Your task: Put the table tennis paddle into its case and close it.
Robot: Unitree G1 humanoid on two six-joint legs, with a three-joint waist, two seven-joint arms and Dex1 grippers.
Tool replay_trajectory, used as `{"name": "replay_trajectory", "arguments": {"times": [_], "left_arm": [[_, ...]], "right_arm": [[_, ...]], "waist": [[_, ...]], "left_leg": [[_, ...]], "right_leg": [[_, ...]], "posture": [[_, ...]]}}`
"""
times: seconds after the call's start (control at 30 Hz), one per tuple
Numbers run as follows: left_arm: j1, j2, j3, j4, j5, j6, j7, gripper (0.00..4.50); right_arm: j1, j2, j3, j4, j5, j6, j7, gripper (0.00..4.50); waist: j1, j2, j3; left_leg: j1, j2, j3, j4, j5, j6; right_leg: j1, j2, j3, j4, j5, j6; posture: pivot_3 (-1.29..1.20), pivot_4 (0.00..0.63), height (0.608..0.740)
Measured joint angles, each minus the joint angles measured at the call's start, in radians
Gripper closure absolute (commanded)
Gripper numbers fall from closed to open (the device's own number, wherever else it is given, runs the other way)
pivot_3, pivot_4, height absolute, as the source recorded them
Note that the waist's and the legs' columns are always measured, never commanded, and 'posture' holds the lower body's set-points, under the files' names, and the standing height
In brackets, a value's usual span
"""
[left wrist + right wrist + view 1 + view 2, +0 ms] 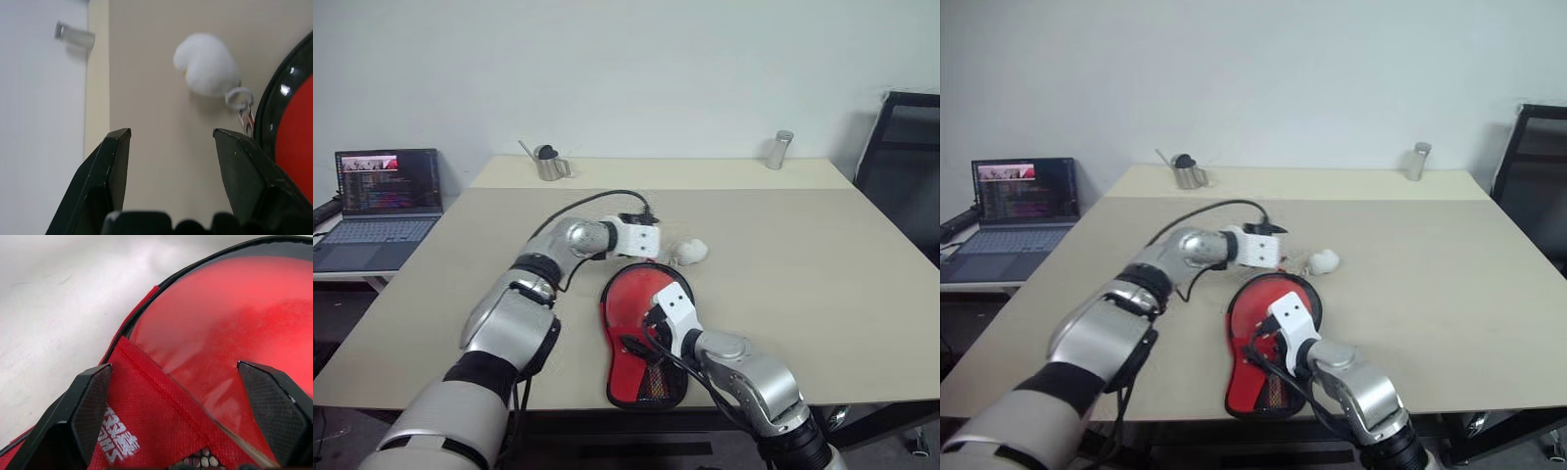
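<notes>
Black claw fingers on the left claw (168, 147) stand apart, empty, aimed past the far rim of the case (642, 392) toward a white fluffy charm (693, 252) clipped on a ring. The right claw (188, 396) is spread wide too, gripping nothing, hovering low over the paddle (636, 305), whose red face lies in the opened case near the table's (822, 274) front edge. The paddle looks seated, so closing remains, I think. To do it well, the cover should be kept flat over the face while the zipper is drawn, one claw pinning the case. The left forearm reaches forward, wrist turned inward; the right arm is bent close, tipped downward.
</notes>
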Motion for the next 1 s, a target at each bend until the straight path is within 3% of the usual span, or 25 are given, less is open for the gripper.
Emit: {"name": "replay_trajectory", "arguments": {"times": [0.23,0.43,0.77,1.0], "left_arm": [[0.139,0.042,0.295,-0.135,-0.384,0.152,-0.339,1.59],[0.336,0.103,0.411,-0.351,-0.554,0.402,-0.419,1.59],[0.701,0.061,0.364,-0.963,-0.673,0.776,-0.402,1.59],[0.795,0.070,0.305,-1.141,-0.700,0.935,-0.413,1.59]], "right_arm": [[-0.010,0.003,-0.018,-0.004,0.027,0.013,0.024,0.00],[-0.013,-0.013,-0.051,-0.066,0.106,0.107,0.063,0.00],[-0.192,-0.031,-0.279,-0.143,0.290,0.289,0.087,0.00],[-0.264,-0.174,-0.366,-0.133,0.371,0.320,0.148,0.00]], "waist": [[-0.001,-0.001,-0.001],[-0.006,-0.001,-0.001],[0.008,-0.001,-0.001],[0.008,-0.001,0.000]], "left_leg": [[0.000,0.000,0.000,0.000,0.000,0.000],[-0.001,0.001,-0.001,0.000,0.000,0.000],[-0.003,0.000,-0.003,0.001,0.000,0.000],[-0.003,0.000,-0.003,0.000,0.000,0.000]], "right_leg": [[0.000,0.000,0.001,0.000,0.000,0.000],[0.000,-0.001,0.003,0.000,0.000,0.000],[-0.001,-0.002,0.002,-0.001,0.000,-0.001],[-0.001,-0.002,0.002,-0.001,0.000,-0.001]], "posture": [[0.00,0.150,0.740],[0.00,0.150,0.740],[0.00,0.150,0.740],[0.00,0.150,0.740]]}}
